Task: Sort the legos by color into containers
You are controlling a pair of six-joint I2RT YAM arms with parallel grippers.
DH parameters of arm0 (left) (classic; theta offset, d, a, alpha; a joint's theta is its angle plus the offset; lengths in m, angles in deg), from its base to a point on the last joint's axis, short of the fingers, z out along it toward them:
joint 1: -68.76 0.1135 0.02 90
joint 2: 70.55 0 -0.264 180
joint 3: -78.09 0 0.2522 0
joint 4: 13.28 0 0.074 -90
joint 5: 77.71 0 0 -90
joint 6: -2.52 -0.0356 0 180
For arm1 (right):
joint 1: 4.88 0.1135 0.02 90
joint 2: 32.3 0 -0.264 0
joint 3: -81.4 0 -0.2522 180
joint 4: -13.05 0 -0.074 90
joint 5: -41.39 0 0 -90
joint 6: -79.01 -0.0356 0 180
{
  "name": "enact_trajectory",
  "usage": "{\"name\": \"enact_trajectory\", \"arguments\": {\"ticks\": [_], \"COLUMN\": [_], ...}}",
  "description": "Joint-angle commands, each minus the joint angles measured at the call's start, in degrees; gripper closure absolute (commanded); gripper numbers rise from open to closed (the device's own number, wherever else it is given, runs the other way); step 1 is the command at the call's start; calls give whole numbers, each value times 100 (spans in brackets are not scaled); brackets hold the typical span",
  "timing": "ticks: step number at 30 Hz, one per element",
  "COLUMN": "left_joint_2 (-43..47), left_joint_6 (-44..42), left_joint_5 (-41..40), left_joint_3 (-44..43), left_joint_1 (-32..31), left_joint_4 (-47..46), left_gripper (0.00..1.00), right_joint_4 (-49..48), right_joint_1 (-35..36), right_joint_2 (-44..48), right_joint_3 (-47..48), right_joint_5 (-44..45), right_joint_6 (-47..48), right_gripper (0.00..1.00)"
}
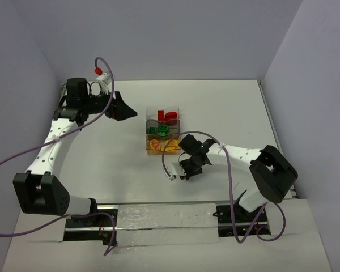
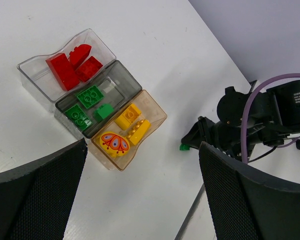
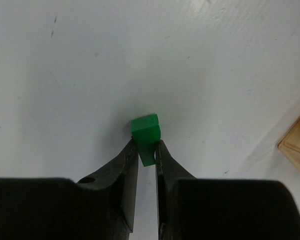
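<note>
- Right gripper (image 3: 146,146) of mine is clamped on a small green brick (image 3: 146,131). Both fingertips press its sides, and most of the brick pokes out past the tips.
- Green brick is low over the white table (image 3: 65,75), near the amber tray (image 2: 159,114), on that tray's near side. I cannot tell whether it touches the surface.
- My right arm (image 1: 243,154): elbow high at the right, forearm reaching left, wrist bent down toward the table.
- Left gripper (image 2: 142,200) is spread wide with nothing between its fingers.
- My left arm (image 1: 54,144) stretches up the left side of the table. The wrist is turned right, so the gripper faces the row of trays from well apart.
- Trays touch side to side: clear tray (image 2: 27,70) with three red bricks (image 2: 70,67), grey tray (image 2: 124,80) with three green bricks (image 2: 87,96), amber tray with yellow bricks (image 2: 132,120) and one yellow piece with an orange pattern (image 2: 114,143).
</note>
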Motion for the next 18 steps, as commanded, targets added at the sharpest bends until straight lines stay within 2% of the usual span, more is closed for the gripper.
{"name": "enact_trajectory", "arguments": {"ticks": [1, 6, 9, 14, 18], "left_joint_2": [79, 160, 277, 239, 244], "left_joint_6": [-102, -81, -119, -56, 42], "left_joint_5": [86, 8, -10, 96, 183], "left_joint_3": [-186, -184, -132, -184, -122], "left_joint_1": [117, 300, 490, 636, 637], "left_joint_4": [-106, -142, -207, -204, -330], "left_gripper": [1, 1, 1, 1, 1], "right_joint_4": [169, -32, -27, 124, 143], "right_joint_1": [-35, -348, -453, -762, -961], "right_joint_2": [353, -41, -829, -1685, -2067], "right_joint_3": [1140, 2723, 3754, 4536, 4784], "right_joint_5": [-441, -382, 94, 152, 145], "right_joint_6": [-1038, -2165, -2444, -2586, -2620], "right_gripper": [100, 100, 100, 100, 100]}}
